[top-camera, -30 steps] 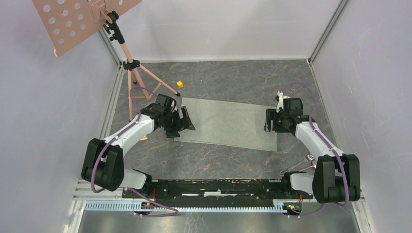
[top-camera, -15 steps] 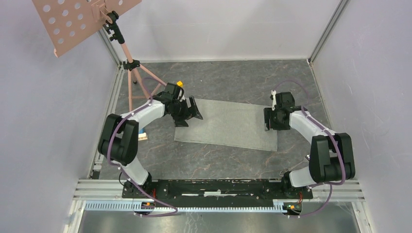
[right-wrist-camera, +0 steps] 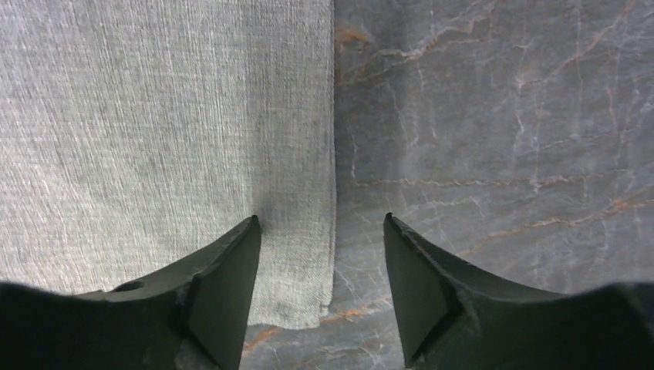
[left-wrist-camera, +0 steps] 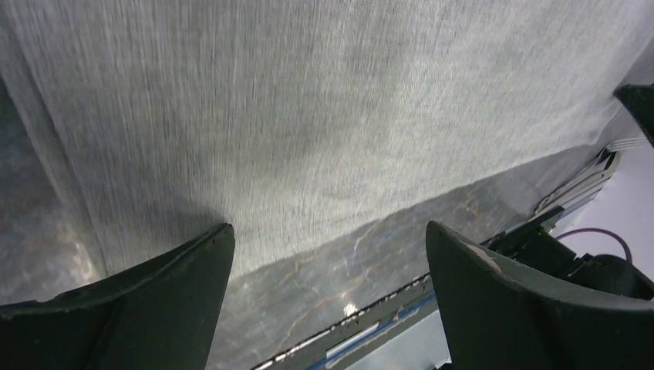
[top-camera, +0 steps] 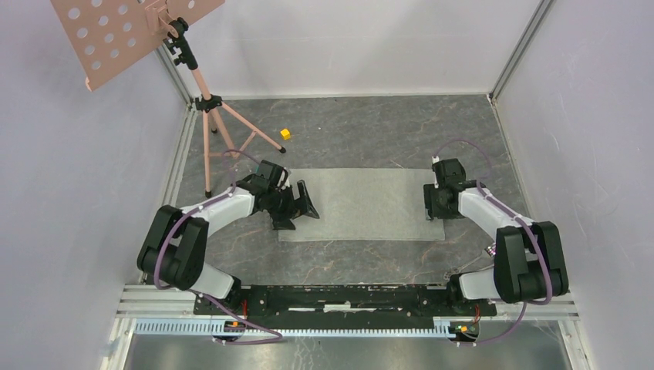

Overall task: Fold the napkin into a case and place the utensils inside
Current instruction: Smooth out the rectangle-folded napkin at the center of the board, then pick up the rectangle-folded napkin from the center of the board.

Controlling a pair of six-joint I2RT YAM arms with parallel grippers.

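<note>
Left wrist view shows the left claw (left-wrist-camera: pixel 328 231) released, its jaws spread wide and nothing between them. One finger (left-wrist-camera: pixel 154 308) casts a shadow on the napkin (left-wrist-camera: pixel 308 116) close to the cloth's near edge. The other hangs past that edge, over the dark marbled bench (left-wrist-camera: pixel 308 301).

From above, this left claw (top-camera: pixel 299 212) sits at the napkin's (top-camera: pixel 362 204) left end, by the near corner. The right claw (top-camera: pixel 434 206) sits at the opposite end.

On the right wrist camera the right claw (right-wrist-camera: pixel 320 222) is also released and straddles the napkin's (right-wrist-camera: pixel 154 116) right edge: one finger over cloth, the other over bare bench (right-wrist-camera: pixel 501 116). Whether either claw touches the cloth I cannot tell.

The napkin lies flat as a long rectangle across the middle of the bench (top-camera: pixel 362 127). A yellow cube (top-camera: pixel 284 133) rests well beyond its far left corner, near a pink tripod stand (top-camera: pixel 204 100).
</note>
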